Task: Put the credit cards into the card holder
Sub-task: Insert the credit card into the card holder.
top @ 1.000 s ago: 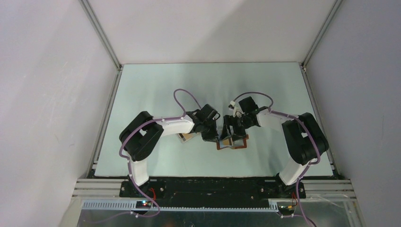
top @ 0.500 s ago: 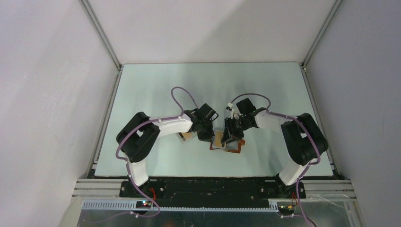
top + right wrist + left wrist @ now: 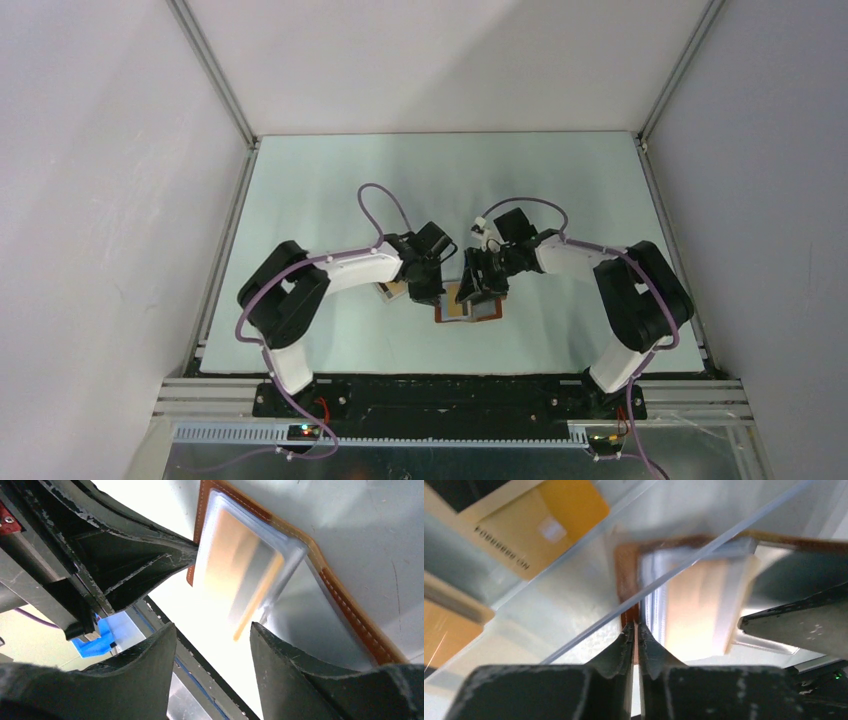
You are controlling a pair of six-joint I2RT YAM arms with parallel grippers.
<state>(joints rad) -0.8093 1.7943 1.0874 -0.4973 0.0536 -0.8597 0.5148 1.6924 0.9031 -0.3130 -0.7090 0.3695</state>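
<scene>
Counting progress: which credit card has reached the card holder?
The blurred card in the card holder's clear pocket, whose edge the left gripper pinches; the numbered card and the plain card lie apart from it.

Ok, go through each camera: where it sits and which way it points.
Top external: above and behind the robot, looking down on the table; left arm and right arm show.
Left wrist: on the left arm, looking along the left hand, shut on the card holder.
Right wrist: on the right arm, looking past the open right hand at it.
Shared: all three see the card holder; the right wrist also shows the left hand.
</scene>
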